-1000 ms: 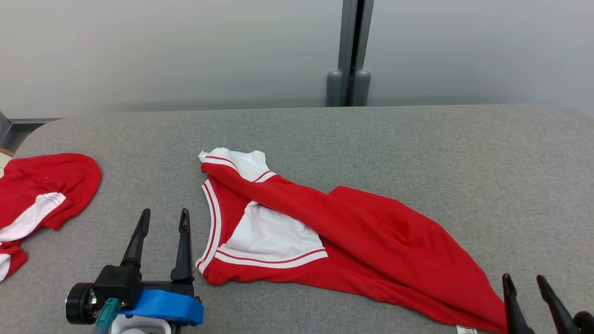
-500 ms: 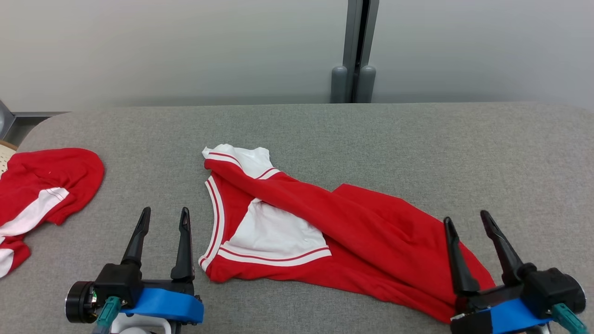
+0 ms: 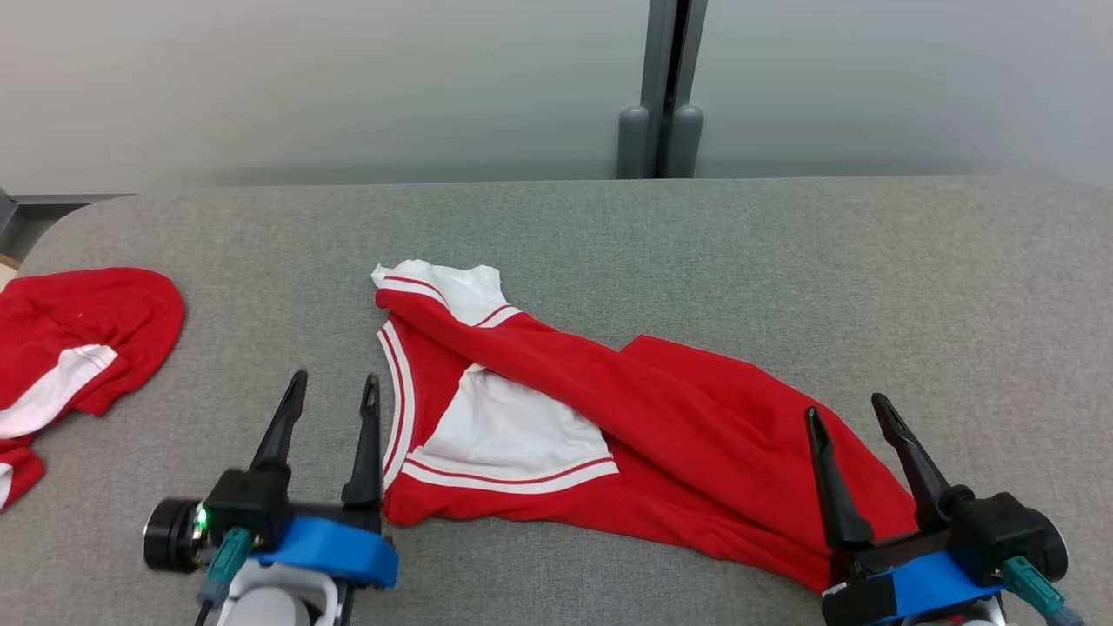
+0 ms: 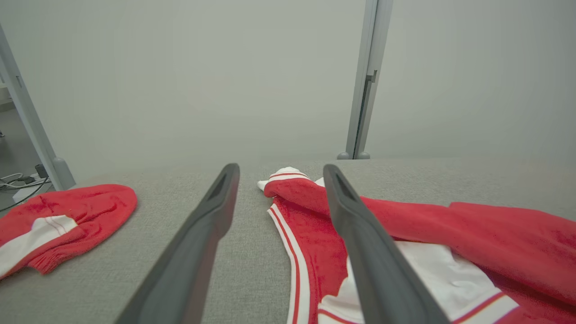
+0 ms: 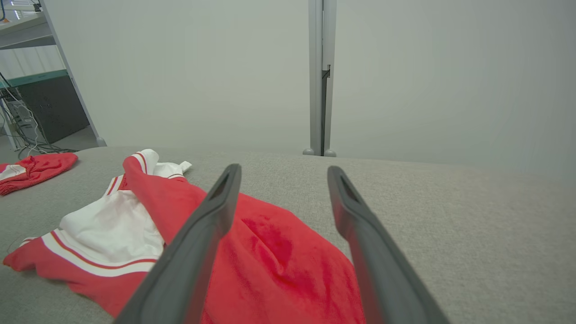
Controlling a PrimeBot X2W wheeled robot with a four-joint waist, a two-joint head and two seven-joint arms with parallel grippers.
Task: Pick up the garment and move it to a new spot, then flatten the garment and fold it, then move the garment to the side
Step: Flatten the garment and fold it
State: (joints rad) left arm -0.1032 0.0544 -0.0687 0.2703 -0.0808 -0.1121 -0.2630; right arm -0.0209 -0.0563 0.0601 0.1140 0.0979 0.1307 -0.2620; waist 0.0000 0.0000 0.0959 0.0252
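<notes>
garment (image 3: 696, 417) lies crumpled on the surface (image 3: 869, 278); left hand (image 3: 336, 376), spread, just beside its left edge; right hand (image 3: 845, 404), spread, over its right end

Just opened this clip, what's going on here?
A two-armed robot is working on a red and white garment that lies rumpled and twisted on a grey padded table. Both grippers are open and hold nothing. The left gripper is just beside the garment's striped left edge, and the right gripper is over its red right end. The garment is not yet flattened or folded. A second red garment lies apart at the table's left end.
</notes>
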